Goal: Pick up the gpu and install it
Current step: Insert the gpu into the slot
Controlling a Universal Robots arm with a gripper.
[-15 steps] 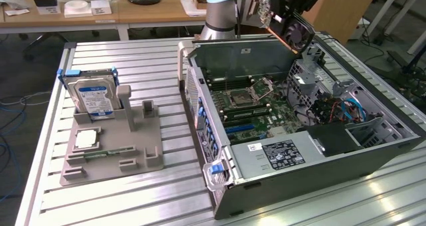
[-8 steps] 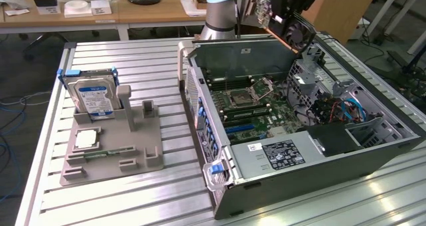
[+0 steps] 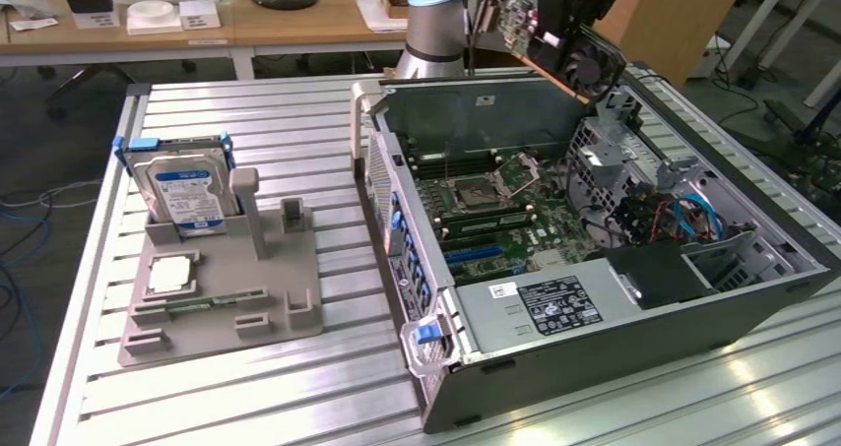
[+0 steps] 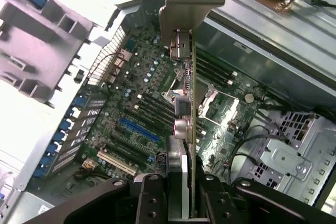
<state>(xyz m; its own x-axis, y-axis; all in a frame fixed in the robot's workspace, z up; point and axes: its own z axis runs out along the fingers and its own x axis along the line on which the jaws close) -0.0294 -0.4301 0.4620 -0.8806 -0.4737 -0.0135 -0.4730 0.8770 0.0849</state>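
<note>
Gripper point(image 4: 181, 184): black, two-fingered, pinched on both faces of thin flat GPU card point(image 4: 193, 93), which is green circuit board on one side and dark heatsink on the other. Carried on grey-and-blue arm point(image 3: 440, 23) standing beyond open black tower case point(image 3: 736, 303), wrist turned down toward case interior. Card: edge-on and upright between fingers point(image 4: 149, 200), silver metal bracket at end away from gripper. Raised well above green motherboard point(image 4: 131, 103), apart from it; long blue expansion slot point(image 4: 139, 129) lying off to one side of card's edge.
</note>
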